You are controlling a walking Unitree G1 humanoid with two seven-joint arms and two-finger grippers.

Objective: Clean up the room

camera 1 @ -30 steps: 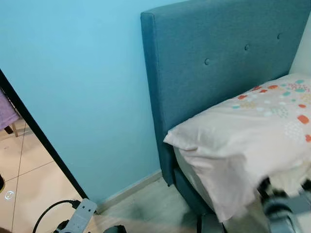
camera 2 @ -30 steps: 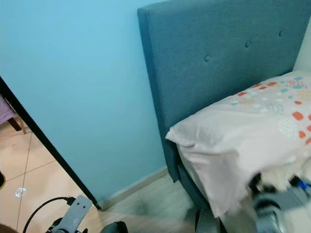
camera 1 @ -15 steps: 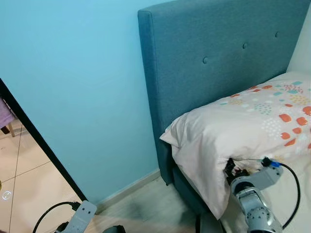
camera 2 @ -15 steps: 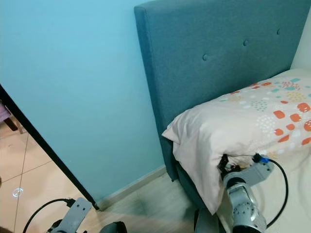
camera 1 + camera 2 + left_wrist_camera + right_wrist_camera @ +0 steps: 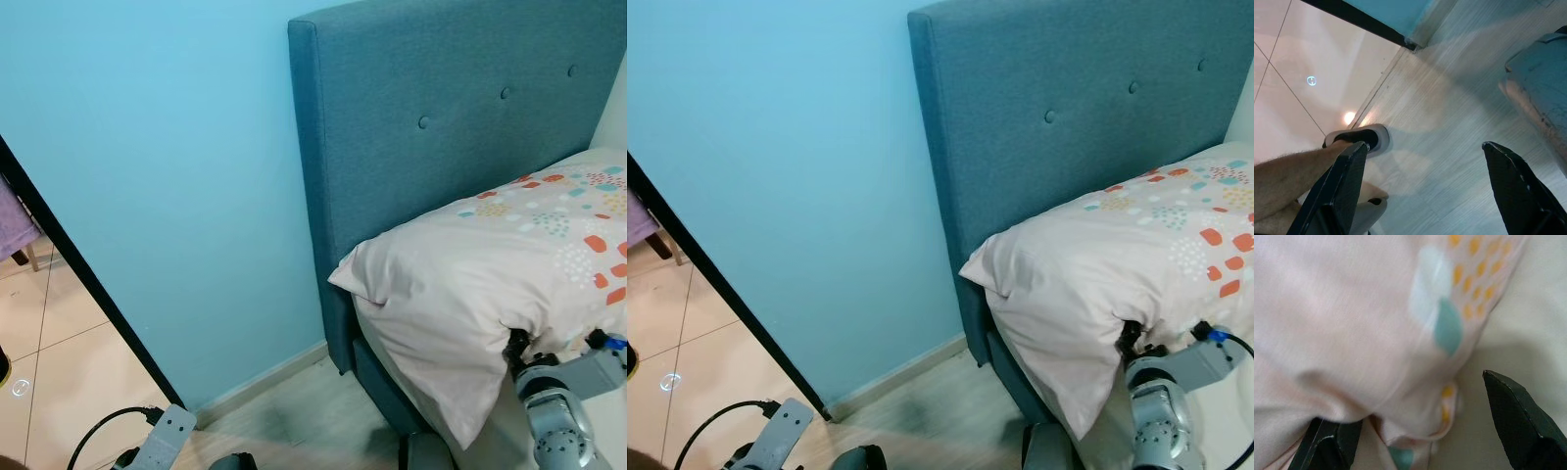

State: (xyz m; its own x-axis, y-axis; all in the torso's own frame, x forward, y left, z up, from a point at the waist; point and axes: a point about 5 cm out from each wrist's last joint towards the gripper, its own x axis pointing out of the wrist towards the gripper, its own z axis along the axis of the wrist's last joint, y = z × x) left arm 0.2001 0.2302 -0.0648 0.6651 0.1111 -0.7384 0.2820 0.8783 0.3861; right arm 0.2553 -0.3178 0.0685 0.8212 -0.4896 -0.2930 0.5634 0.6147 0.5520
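A cream pillow (image 5: 490, 264) with orange and teal spots lies at the head of the bed, its corner hanging over the mattress edge. My right gripper (image 5: 1400, 396) is open against the pillow's underside. Pillow fabric (image 5: 1366, 323) bulges between its two black fingers and drapes over one finger (image 5: 1327, 445). From the head views, the right wrist (image 5: 549, 397) reaches up under the pillow's lower edge, where the fingertips are hidden. My left gripper (image 5: 1422, 144) hangs open over the wood-look floor (image 5: 1459, 98), holding nothing.
A teal upholstered headboard (image 5: 441, 108) stands against the light blue wall (image 5: 167, 147). A black door frame (image 5: 78, 284) leads to a tiled floor (image 5: 49, 352). A person's bare leg (image 5: 1293, 171) and sandal (image 5: 1359, 137) are beside my left arm.
My right gripper shifted a little to the right along the pillow's lower edge. The camera swayed slightly. The left arm kept still.
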